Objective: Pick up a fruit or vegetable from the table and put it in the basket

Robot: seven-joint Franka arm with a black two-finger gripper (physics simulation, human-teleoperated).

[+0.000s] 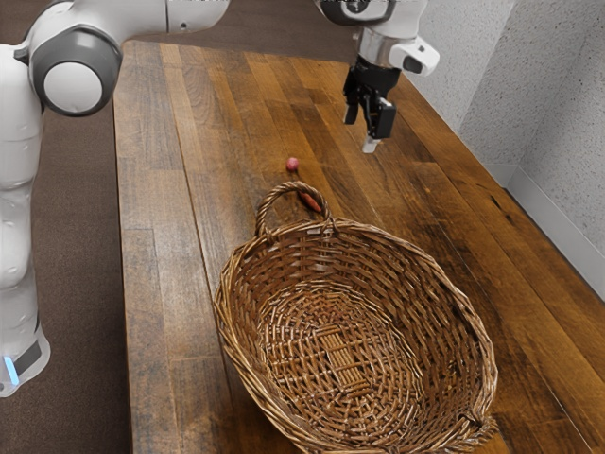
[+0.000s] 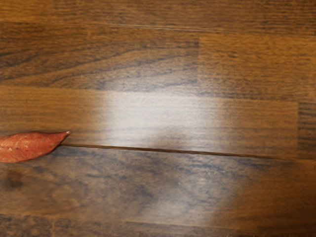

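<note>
In the exterior view my gripper [image 1: 368, 123] hangs above the table, beyond the basket [image 1: 354, 326], its two black fingers apart. A small pale piece [image 1: 370, 146] shows just below it; whether it touches a finger I cannot tell. A round pink thing [image 1: 292, 164] lies on the table beyond the basket's handle. Close to that handle is a reddish, elongated vegetable [image 1: 310, 201], partly hidden by the wicker. The wrist view has a red, pointed vegetable [image 2: 29, 146] lying on the wood, cut off by the picture's edge.
The basket's arched handle [image 1: 290, 186] rises on its side toward the pink thing. Brown floor runs along the exterior view's left. A speckled wall [image 1: 558, 123] stands past the table's edge at the exterior view's right.
</note>
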